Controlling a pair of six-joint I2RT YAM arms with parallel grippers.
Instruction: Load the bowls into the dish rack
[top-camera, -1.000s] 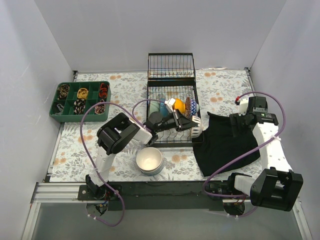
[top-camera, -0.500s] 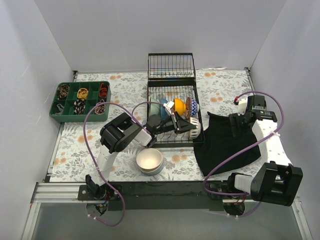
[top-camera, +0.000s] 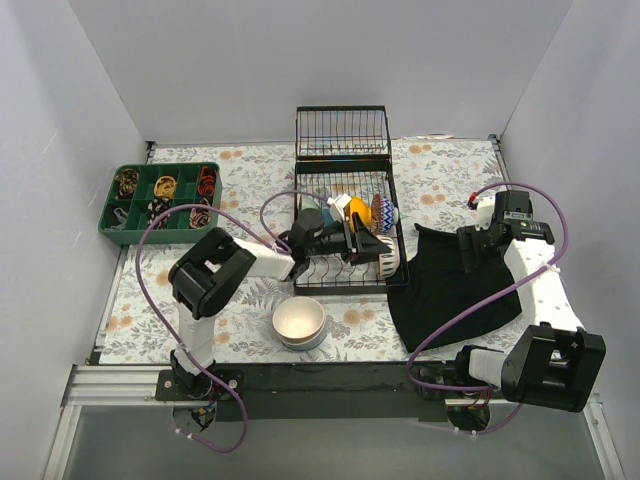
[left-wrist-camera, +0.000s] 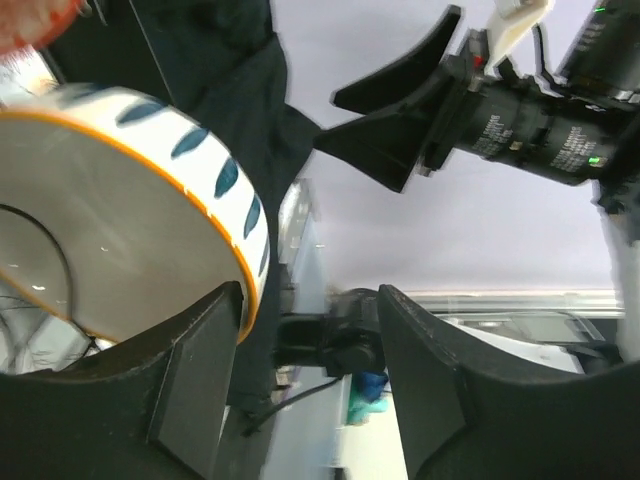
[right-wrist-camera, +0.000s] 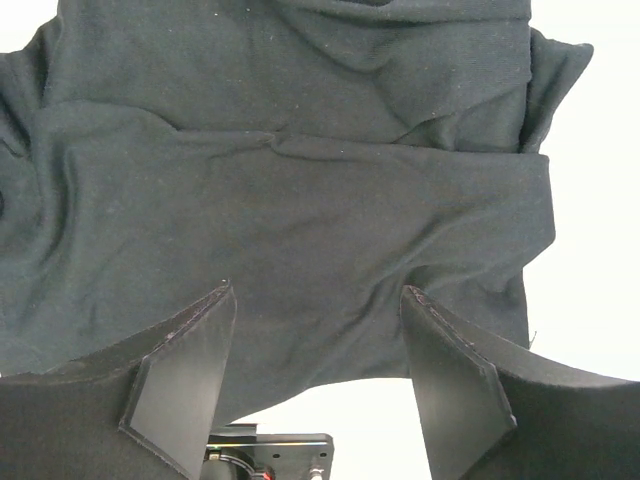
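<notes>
The black wire dish rack (top-camera: 343, 190) stands at mid table. On edge in it are a blue bowl (top-camera: 328, 213), an orange-yellow bowl (top-camera: 358, 211) and a red-patterned bowl (top-camera: 381, 213). A blue-striped bowl (top-camera: 391, 256) (left-wrist-camera: 120, 200) with an orange rim leans at the rack's front right corner. My left gripper (top-camera: 366, 246) (left-wrist-camera: 310, 300) is open just left of it, the rim at one fingertip (left-wrist-camera: 200, 370). A cream-white bowl (top-camera: 299, 319) sits in another bowl on the mat. My right gripper (top-camera: 470, 246) (right-wrist-camera: 315, 300) hangs open over a black cloth (right-wrist-camera: 300, 190).
A green compartment tray (top-camera: 112, 210) with small items sits at the far left. The black cloth (top-camera: 445, 285) covers the mat right of the rack. An upright wire basket (top-camera: 343, 132) closes the rack's far end. Grey walls stand on three sides.
My left gripper has opened and let go of the blue-striped bowl, which stays leaning in the rack. The left arm's elbow has swung left. The right arm has barely moved.
</notes>
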